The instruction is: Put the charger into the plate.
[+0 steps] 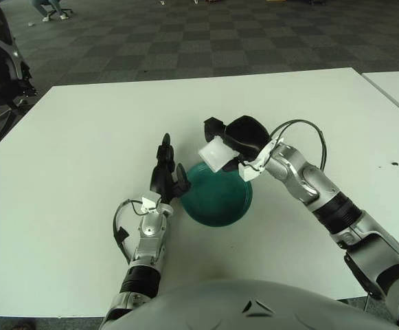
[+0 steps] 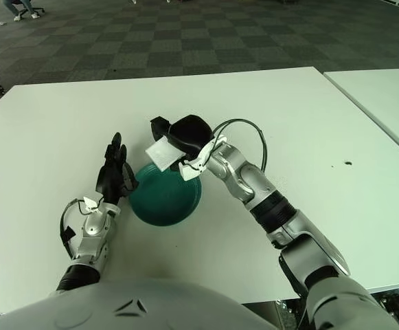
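Note:
The white charger [image 1: 215, 154] is held in my right hand [image 1: 235, 141], whose dark fingers are curled around it. It hangs just above the far rim of the round green plate [image 1: 220, 199], which lies on the white table near its middle. My left hand [image 1: 166, 175] stands at the plate's left edge with its fingers straight and pointing away from me, holding nothing. In the right eye view the charger [image 2: 162, 152] shows over the plate's [image 2: 163, 203] far left part.
The white table [image 1: 82, 137] spreads all around the plate. A second white table [image 1: 398, 86] begins at the right. A small dark speck [image 1: 394, 164] marks the table at right. A dark chair [image 1: 0, 62] stands beyond the far left corner.

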`<action>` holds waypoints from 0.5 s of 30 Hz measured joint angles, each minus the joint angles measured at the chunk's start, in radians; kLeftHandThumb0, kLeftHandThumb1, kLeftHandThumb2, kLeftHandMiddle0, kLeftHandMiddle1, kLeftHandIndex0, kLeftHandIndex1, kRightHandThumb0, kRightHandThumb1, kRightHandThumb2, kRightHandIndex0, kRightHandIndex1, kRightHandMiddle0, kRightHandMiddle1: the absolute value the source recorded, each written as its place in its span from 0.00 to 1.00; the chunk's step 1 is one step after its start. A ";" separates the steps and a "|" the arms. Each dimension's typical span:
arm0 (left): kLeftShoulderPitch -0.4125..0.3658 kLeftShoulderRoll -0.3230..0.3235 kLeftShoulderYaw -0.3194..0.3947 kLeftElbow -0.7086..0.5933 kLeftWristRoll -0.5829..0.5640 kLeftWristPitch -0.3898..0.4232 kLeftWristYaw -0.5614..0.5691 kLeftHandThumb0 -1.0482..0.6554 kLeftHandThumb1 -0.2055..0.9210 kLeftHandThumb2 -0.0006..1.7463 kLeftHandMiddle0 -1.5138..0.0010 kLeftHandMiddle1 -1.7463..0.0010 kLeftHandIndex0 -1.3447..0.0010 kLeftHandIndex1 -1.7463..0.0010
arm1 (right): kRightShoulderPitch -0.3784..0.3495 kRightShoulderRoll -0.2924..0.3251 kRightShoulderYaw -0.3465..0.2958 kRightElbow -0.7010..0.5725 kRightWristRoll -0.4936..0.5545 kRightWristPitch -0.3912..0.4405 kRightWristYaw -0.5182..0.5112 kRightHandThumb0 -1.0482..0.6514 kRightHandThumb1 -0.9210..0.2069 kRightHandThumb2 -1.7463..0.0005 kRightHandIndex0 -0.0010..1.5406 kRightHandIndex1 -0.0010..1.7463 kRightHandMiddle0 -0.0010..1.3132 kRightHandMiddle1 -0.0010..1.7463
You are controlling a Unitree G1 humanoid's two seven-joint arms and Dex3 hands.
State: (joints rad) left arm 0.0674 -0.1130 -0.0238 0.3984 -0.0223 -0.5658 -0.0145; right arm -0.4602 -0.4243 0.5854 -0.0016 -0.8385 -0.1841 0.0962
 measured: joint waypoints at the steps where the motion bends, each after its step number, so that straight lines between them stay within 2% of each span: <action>1: 0.001 0.000 0.000 -0.001 0.002 -0.001 0.003 0.07 1.00 0.64 0.95 0.99 1.00 0.86 | 0.006 -0.001 0.000 -0.009 -0.002 -0.006 0.001 0.34 0.49 0.28 0.69 1.00 0.44 1.00; 9: 0.010 0.000 -0.003 -0.009 0.022 -0.001 0.038 0.06 1.00 0.65 0.96 1.00 1.00 0.86 | 0.100 -0.041 -0.006 -0.148 0.018 -0.064 0.115 0.35 0.47 0.30 0.68 1.00 0.42 1.00; 15: 0.016 0.001 -0.008 -0.011 0.021 -0.001 0.041 0.06 1.00 0.65 0.96 1.00 1.00 0.87 | 0.141 -0.063 -0.006 -0.169 0.035 -0.130 0.170 0.35 0.47 0.31 0.68 1.00 0.42 1.00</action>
State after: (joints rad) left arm 0.0830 -0.1118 -0.0316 0.3869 -0.0008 -0.5672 0.0264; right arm -0.3195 -0.4870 0.5797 -0.1702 -0.8036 -0.3145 0.2664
